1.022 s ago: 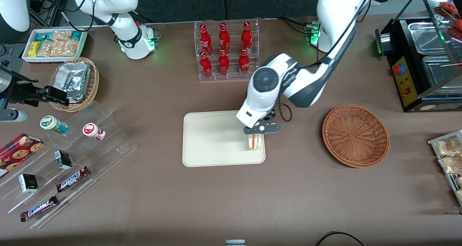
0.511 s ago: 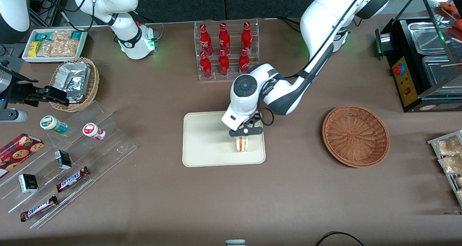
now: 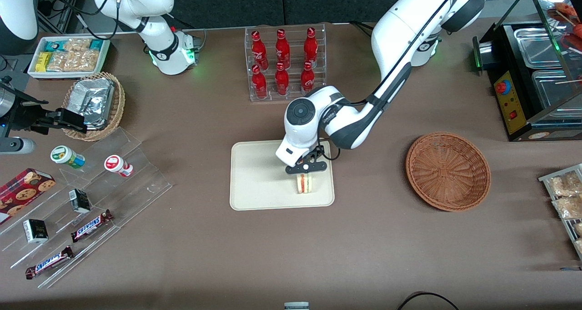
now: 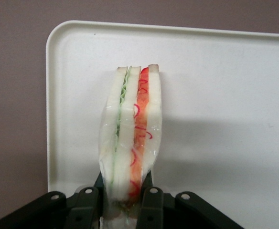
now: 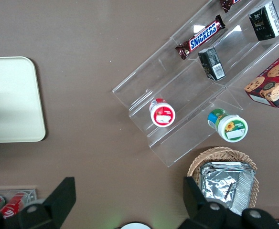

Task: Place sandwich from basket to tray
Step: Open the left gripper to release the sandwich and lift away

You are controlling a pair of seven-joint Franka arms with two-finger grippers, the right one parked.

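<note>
The sandwich [image 3: 304,183], a wedge of white bread with red and green filling in clear wrap, stands on edge over the cream tray [image 3: 259,182], at the tray's end nearer the basket. My left gripper [image 3: 305,173] is shut on the sandwich from above. In the left wrist view the black fingers [image 4: 151,200] pinch the sandwich [image 4: 130,133] at its base, above the tray [image 4: 216,95]. I cannot tell whether the sandwich touches the tray. The reddish-brown wicker basket [image 3: 448,171] lies empty toward the working arm's end of the table.
A clear rack of red bottles [image 3: 284,62] stands farther from the front camera than the tray. Clear stepped racks with snack bars [image 3: 86,196] and a tan basket with a foil pack [image 3: 94,104] lie toward the parked arm's end. A black food warmer [image 3: 532,73] stands by the basket.
My left gripper has carried the sandwich from the tray's edge nearest the basket further in over the tray. It has stayed shut on the sandwich.
</note>
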